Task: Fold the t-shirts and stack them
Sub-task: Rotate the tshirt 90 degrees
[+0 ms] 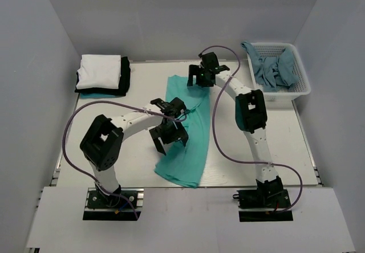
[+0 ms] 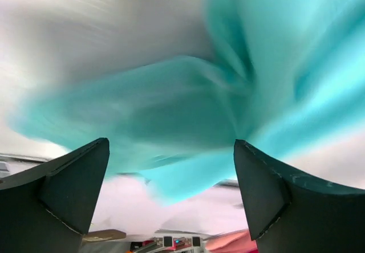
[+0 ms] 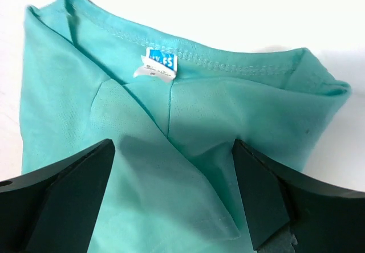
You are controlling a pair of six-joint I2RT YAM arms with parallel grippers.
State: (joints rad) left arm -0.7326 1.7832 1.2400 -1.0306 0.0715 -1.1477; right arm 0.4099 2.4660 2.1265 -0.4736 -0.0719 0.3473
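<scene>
From above, a turquoise shirt (image 1: 185, 150) lies in a long, rumpled strip down the middle of the table (image 1: 279, 145), one end toward the far edge and the other near the arms. At the far left corner sits a stack: a folded white shirt (image 1: 98, 70) on top, a black shirt (image 1: 124, 76) under it, and a teal shirt (image 1: 94, 95) showing as a sliver at the bottom. A basket (image 1: 283, 96) at the far right holds blue-grey cloths (image 1: 274, 68). The left gripper (image 1: 171, 139) hangs over the strip's left edge at its middle; the right gripper (image 1: 199, 81) is over its far end.

The left wrist view shows the shirt (image 2: 188, 105) as a blurred, bunched mass past the fingers (image 2: 74, 184), which are spread wide with nothing between them.

The right wrist view shows the neck end (image 3: 171, 122), folded in, with a small blue and white label (image 3: 158, 64) at the collar. That gripper's (image 3: 172, 150) jaws are also spread wide above the cloth, gripping nothing.
</scene>
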